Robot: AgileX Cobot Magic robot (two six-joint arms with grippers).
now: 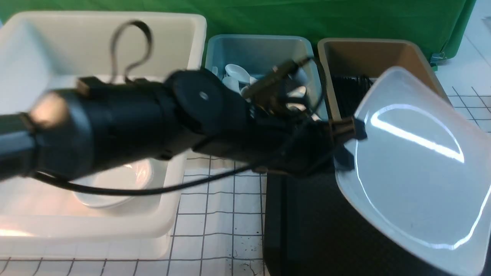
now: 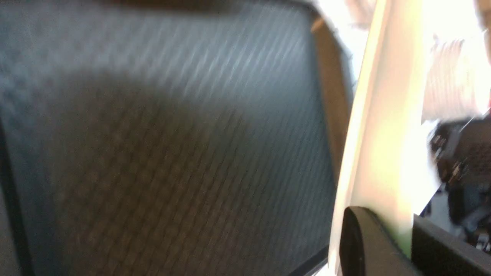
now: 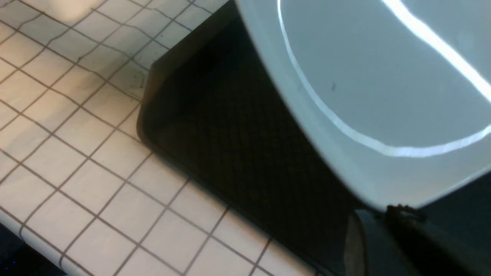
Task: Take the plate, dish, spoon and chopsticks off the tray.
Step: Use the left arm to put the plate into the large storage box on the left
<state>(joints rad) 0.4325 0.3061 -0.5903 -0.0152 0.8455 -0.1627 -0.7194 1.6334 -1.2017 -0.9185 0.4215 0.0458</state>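
The plate point(image 1: 414, 168) is held tilted above the tray point(image 1: 307, 230), its glossy inner face turned toward the front camera, with a bright curved reflection across it. The left gripper point(image 1: 351, 132) is clamped on the plate's left rim; in the left wrist view the rim point(image 2: 383, 126) is seen edge-on between 2 dark fingers point(image 2: 364, 245), which are closed on it. The right gripper point(image 3: 383, 230) is seen only at the edge of the right wrist view, at the plate's lower rim; whether its fingers grip the rim cannot be told. The left arm point(image 1: 126, 126) is stretched across the front view, blurred. Behind it, a large white tub point(image 1: 103, 50) holds a small white bowl point(image 1: 115, 184). A blue bin point(image 1: 261, 53) contains white spoons point(image 1: 238, 73). A brown bin point(image 1: 368, 53) holds dark sticks point(image 1: 351, 92), too blurred to identify further. The tray rests on a white gridded tabletop point(image 3: 76, 153); no other items can be made out on its visible textured surface.
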